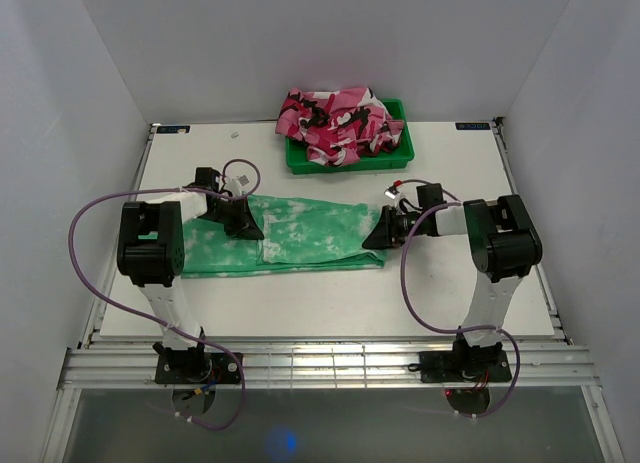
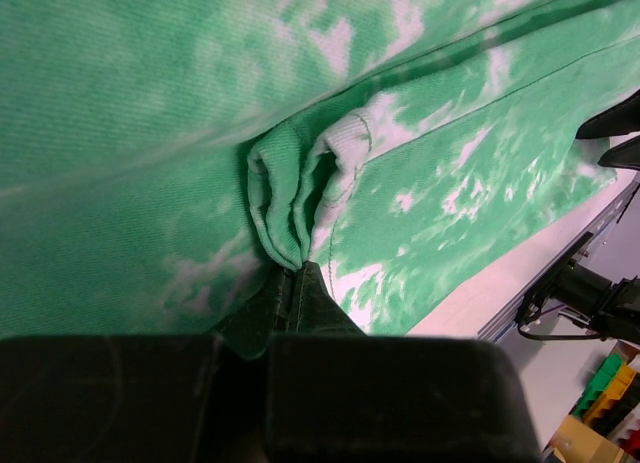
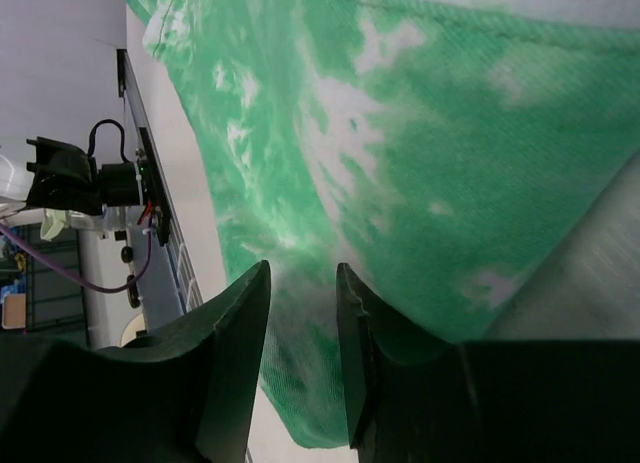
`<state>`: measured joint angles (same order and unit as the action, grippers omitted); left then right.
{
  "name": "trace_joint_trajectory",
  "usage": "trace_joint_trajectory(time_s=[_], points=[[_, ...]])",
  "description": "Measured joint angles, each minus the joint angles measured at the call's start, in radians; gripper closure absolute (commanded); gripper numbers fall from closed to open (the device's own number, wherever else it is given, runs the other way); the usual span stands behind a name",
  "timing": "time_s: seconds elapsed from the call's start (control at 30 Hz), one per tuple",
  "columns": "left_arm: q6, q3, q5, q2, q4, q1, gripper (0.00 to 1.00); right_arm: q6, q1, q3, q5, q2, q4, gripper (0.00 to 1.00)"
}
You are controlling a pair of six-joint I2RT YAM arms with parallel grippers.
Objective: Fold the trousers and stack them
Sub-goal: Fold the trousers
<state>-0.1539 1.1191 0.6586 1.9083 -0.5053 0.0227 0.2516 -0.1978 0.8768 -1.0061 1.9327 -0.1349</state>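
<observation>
Trousers: the trousers (image 1: 300,238) lie flat on the table (image 1: 450,293) in a long band running left to right, between the two arms and in front of the bin. They look folded lengthwise, with a seam line running along the band in the overhead view.

Left end: the cloth reaches under the left arm's upper link, near the table's left edge.

Right end: the cloth stops at the right gripper, about mid-table.

Left gripper: the left gripper (image 1: 240,221) is down on the trousers, midway between their far and near edges, left of the middle. In its wrist view the tips (image 2: 297,283) are together, pinching a small raised pleat of green cloth (image 2: 290,203) that bunches up just beyond them.

Right gripper: the right gripper (image 1: 378,233) sits at the trousers' right end, pointing left. In its wrist view the fingers (image 3: 235,343) show a narrow gap (image 3: 300,273) with green cloth (image 3: 450,133) seen through it. Whether they actually nip the cloth or only stand over it, I cannot tell.

Bin: a green bin (image 1: 400,161) stands at the back of the table, apart from the trousers.

Bin contents: a crumpled pink cloth (image 1: 335,123) with a camouflage pattern fills it and spills over its left rim.
</observation>
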Motion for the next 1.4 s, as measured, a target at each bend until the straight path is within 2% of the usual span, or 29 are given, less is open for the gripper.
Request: trace_joint_trajectory(time_s=[0.17, 0.4, 0.5, 0.77, 0.93, 1.07, 1.13, 1.23, 1.4], points=[[0.001, 0.0, 0.003, 0.0, -0.001, -0.001, 1.0, -0.053, -0.005, 0.008, 0.014, -0.063, 0.089, 0.56], [0.008, 0.0, 0.005, 0.0, -0.002, -0.001, 1.0, -0.1, -0.013, -0.055, -0.034, -0.306, 0.177, 0.56], [0.008, 0.0, 0.006, 0.0, -0.002, -0.001, 1.0, -0.101, -0.027, -0.071, -0.045, -0.282, 0.179, 0.57], [0.008, 0.0, 0.005, 0.0, -0.001, -0.001, 1.0, -0.099, -0.027, -0.073, -0.059, -0.042, 0.205, 0.59], [0.008, -0.006, 0.009, -0.002, 0.006, -0.001, 1.0, -0.132, -0.017, -0.055, -0.077, -0.044, 0.259, 0.6], [0.012, -0.019, 0.027, -0.005, 0.024, -0.003, 1.0, -0.122, -0.012, -0.046, -0.087, -0.142, 0.308, 0.6], [0.016, -0.029, 0.034, -0.009, 0.036, -0.006, 1.0, -0.069, -0.011, -0.03, -0.097, -0.226, 0.266, 0.6], [0.019, -0.034, 0.036, -0.013, 0.043, -0.006, 1.0, 0.063, -0.011, 0.026, -0.099, -0.291, 0.116, 0.62], [0.023, -0.039, 0.037, -0.016, 0.05, -0.006, 1.0, 0.231, -0.011, 0.118, -0.08, -0.186, -0.101, 0.64]])
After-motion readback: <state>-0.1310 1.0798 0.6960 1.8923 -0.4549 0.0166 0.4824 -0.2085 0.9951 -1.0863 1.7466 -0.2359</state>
